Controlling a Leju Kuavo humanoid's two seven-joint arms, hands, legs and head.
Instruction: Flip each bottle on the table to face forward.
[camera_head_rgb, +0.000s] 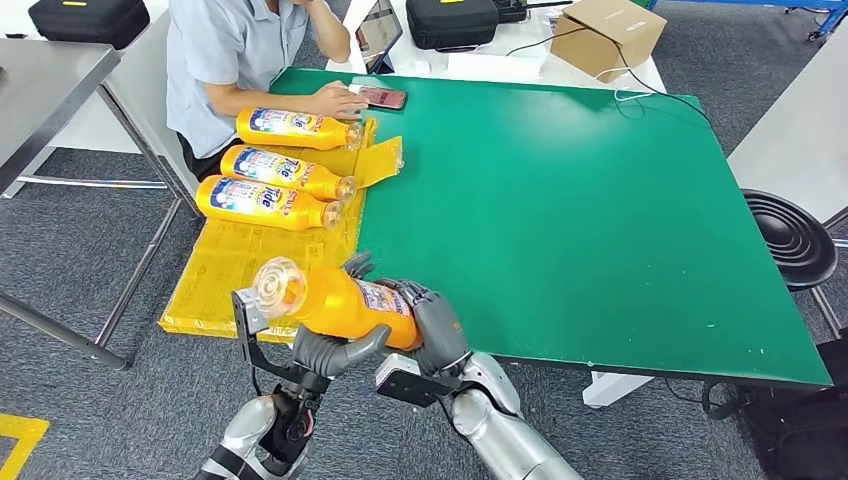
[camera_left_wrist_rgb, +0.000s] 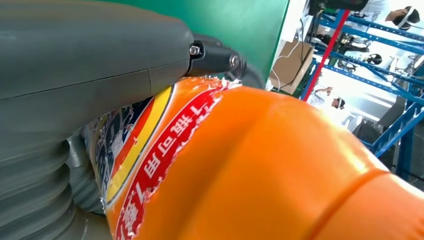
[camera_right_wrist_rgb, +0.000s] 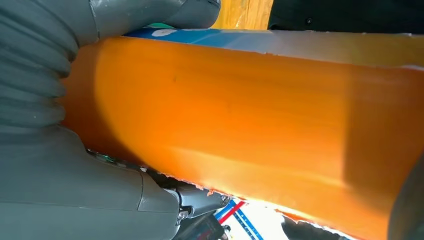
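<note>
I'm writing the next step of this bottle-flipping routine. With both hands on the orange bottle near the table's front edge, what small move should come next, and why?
Probably turn the held bottle about its long axis. Both the left hand and the right hand grip it above the yellow mat, and mostly plain orange faces up, while the three bottles lying on the mat show their labels.

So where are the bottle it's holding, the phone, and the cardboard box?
held bottle (camera_head_rgb: 345, 300), head view, on its orange body between the two hands
phone (camera_head_rgb: 382, 97), head view, middle of its screen
cardboard box (camera_head_rgb: 610, 32), head view, its top face
</note>
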